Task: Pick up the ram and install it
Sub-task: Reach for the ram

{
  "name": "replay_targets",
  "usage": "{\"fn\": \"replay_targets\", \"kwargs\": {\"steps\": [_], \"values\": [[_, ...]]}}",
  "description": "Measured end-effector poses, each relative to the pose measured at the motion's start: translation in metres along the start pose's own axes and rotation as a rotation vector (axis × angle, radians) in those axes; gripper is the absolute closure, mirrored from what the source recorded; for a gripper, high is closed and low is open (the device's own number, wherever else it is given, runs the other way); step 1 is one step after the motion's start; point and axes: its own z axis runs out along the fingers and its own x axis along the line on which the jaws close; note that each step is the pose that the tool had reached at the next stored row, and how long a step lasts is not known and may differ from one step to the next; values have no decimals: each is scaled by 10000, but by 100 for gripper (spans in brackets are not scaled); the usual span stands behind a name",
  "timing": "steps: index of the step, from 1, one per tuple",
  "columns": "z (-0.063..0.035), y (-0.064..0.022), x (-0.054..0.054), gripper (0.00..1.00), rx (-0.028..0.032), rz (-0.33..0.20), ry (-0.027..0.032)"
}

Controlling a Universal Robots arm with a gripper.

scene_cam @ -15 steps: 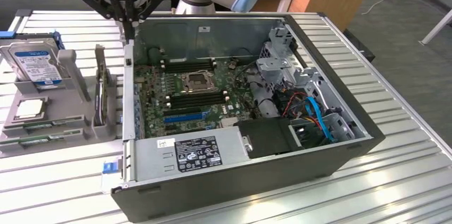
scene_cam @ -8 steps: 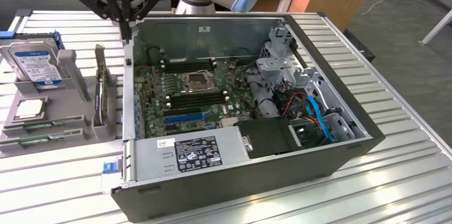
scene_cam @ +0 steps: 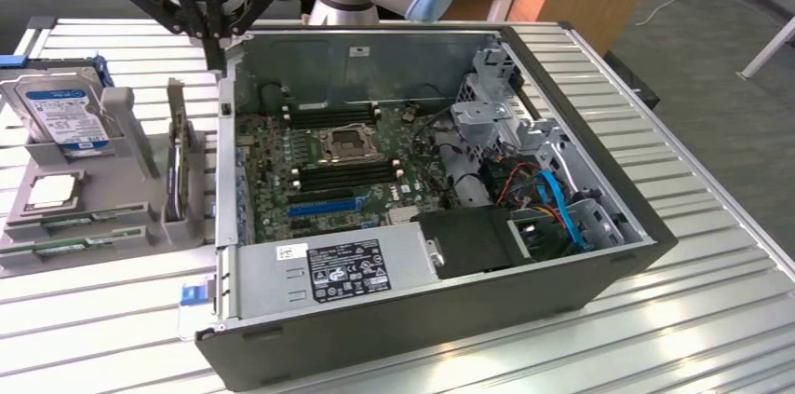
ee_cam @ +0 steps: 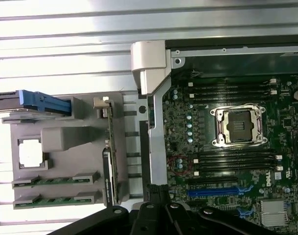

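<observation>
Table (scene_cam: 708, 310): slatted metal, carries everything under the tool.

PC case (scene_cam: 435, 329): open-topped. The gripper (scene_cam: 216, 45) hangs above the case's side wall on the exterior view's left, at the far corner. The interior lies to the exterior view's right of the tool.

Gripper state: fingertips look closed together with nothing between them. It isn't touching anything.

Motherboard (scene_cam: 267, 184): flat on the case floor, below the tool and to its right in the exterior view.

Power supply (scene_cam: 348, 268): at the case end farthest from the tool.

Grey holder (scene_cam: 25, 226): outside the case, on the other side of that wall from the board.

Hard drive (scene_cam: 56, 110): upright in the holder, farther from the tool than the green card.

Green card (scene_cam: 174, 166): on edge, just beside the case wall.

DIMM slots (scene_cam: 330, 115): dark rows on both sides of the CPU socket (scene_cam: 344, 142), which is open.

Ram (scene_cam: 77, 221): lying flat in a holder slot, well apart from the tool. Second stick (scene_cam: 56, 248) lies parallel, one slot farther out.

Processor chip (scene_cam: 52, 189): in its holder pocket, between the drive and the ram.
</observation>
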Motion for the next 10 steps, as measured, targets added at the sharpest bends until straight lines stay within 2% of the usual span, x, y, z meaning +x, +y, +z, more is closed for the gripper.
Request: {"fn": "replay_targets", "kwargs": {"steps": [10], "values": [[13,10,77,90,4,2,54]]}}
